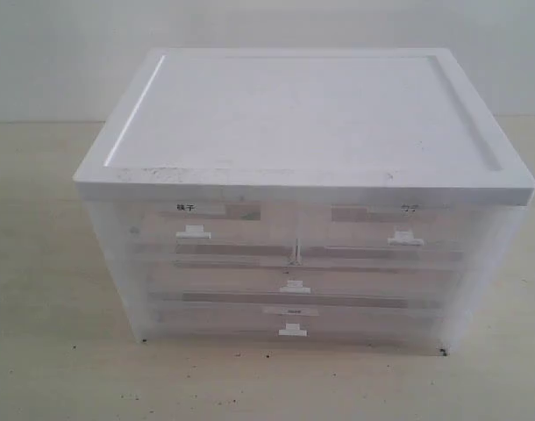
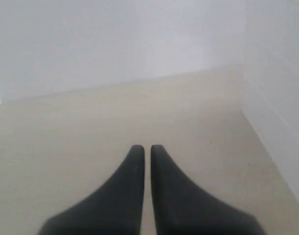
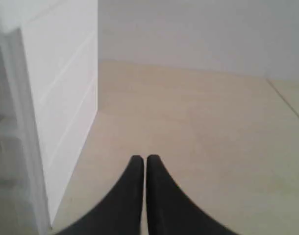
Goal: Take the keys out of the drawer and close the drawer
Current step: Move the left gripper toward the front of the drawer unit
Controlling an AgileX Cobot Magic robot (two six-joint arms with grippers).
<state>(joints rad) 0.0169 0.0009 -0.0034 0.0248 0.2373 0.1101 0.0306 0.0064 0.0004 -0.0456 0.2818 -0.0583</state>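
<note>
Left pincer (image 2: 146, 148) is clenched on nothing over the table (image 2: 81, 132), near the cabinet (image 2: 274, 88). Right pincer (image 3: 141, 158) is likewise clenched and empty, beside the cabinet wall. From outside, the lowest drawer (image 1: 289, 317) sits pushed in; whether the keys lie inside cannot be told.

— How do my grippers stand?
— Your left gripper (image 2: 147, 149) has its dark jaws pressed together, tips meeting, nothing between them. Your right gripper (image 3: 142, 158) is the same: closed tight and empty.
</note>
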